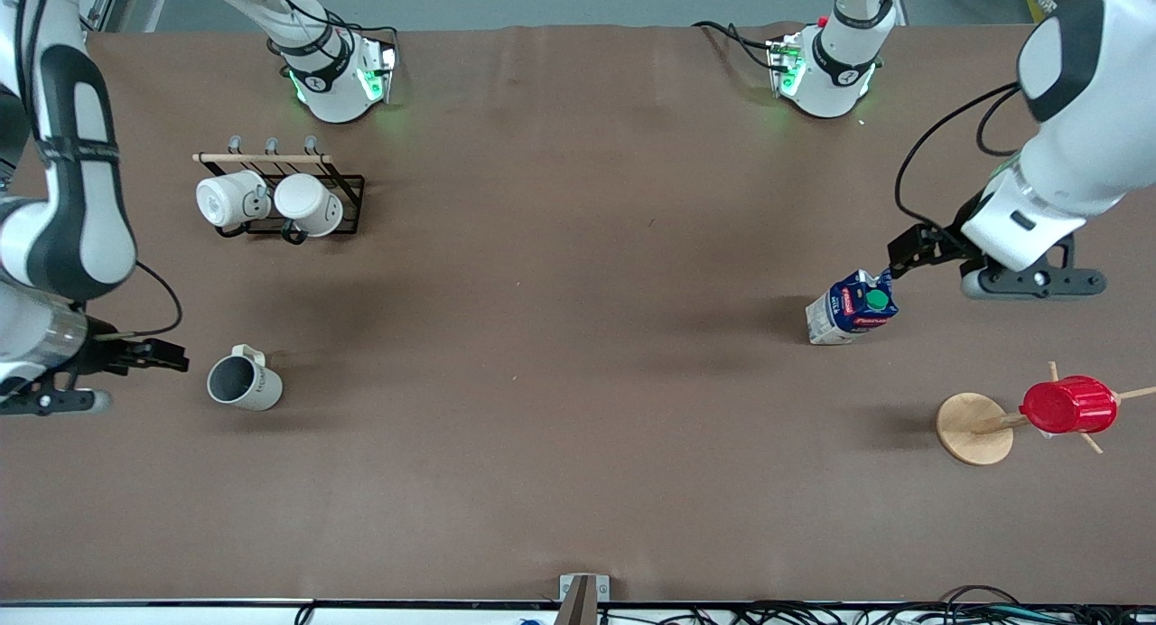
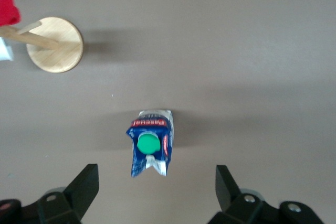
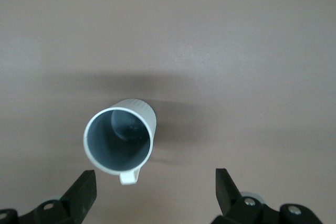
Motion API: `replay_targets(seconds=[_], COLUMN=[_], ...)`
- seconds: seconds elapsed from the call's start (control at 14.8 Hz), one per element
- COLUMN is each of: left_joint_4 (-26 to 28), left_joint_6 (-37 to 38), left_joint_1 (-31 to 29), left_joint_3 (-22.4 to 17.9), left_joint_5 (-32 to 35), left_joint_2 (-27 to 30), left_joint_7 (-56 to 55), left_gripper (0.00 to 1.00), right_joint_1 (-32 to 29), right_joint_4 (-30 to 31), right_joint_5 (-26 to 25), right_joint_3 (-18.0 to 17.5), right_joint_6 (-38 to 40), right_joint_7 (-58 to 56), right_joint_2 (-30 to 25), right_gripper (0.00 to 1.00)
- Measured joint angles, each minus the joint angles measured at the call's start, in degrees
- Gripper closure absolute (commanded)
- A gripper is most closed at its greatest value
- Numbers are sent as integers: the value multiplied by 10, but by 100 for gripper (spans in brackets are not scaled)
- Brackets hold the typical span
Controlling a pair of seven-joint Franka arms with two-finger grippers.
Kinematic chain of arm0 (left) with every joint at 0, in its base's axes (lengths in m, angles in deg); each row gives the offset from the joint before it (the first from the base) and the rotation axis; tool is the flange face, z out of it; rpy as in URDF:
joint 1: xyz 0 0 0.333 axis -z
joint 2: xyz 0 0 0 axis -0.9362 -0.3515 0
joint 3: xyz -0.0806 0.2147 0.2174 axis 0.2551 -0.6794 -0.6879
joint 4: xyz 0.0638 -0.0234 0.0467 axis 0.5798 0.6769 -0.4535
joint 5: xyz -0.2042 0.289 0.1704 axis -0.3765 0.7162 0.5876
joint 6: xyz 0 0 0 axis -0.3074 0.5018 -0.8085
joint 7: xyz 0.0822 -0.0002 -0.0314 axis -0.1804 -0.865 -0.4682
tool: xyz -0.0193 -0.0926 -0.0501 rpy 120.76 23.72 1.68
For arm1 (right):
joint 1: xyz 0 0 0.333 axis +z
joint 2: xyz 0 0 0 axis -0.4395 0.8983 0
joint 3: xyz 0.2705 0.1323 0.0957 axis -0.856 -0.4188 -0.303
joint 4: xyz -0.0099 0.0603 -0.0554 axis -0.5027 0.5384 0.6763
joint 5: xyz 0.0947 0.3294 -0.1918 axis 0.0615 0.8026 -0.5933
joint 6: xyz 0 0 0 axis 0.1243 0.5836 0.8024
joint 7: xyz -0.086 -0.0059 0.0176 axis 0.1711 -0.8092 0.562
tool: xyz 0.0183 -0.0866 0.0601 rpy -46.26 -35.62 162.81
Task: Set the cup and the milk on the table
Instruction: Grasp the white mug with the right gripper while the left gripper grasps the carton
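- Front view: the cup [image 1: 244, 383] stands upright on the table [image 1: 560, 336] toward the right arm's end, its grey inside showing and its handle on the side away from the front camera.
- The right gripper [image 1: 167, 356] hangs just beside the cup, toward the table's edge at that end, apart from it; in the right wrist view its fingers [image 3: 84, 190] are spread wide with the cup [image 3: 121, 140] between and ahead of them, untouched.
- The milk [image 1: 853, 307] stands on the table toward the left arm's end, green cap up, blue upper part over the white base.
- The left gripper [image 1: 908, 250] is over the table well above the carton's top, not touching it. The left wrist view shows its fingers [image 2: 86, 184] wide apart, with the milk [image 2: 150, 142] free below them.
- A wire mug rack [image 1: 289, 196] with two white mugs [image 1: 266, 202] sits farther from the front camera than the cup.
- A red ribbed cup [image 1: 1068, 405] hangs on a wooden stand [image 1: 974, 428], nearer the front camera than the milk.
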Motion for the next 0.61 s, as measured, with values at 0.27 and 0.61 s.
replay_targets(seconds=[0.27,0.61], left_joint_4=[48,78], left_joint_6=[-57,-106], left_joint_1=[-7,-11], left_joint_3=[0,0], left_joint_5=[0,0], left_joint_2=[-20,-46], left_joint_7=[0,0], left_gripper=[4,4], right_joint_1=[2,7], right_joint_4=[10,23], right_joint_5=[17,23], right_joint_3=[-2,-7], right_joint_6=[-67,-104], right_joint_7=[-11,-12], right_joint_2=[53,73], right_gripper=[1,58])
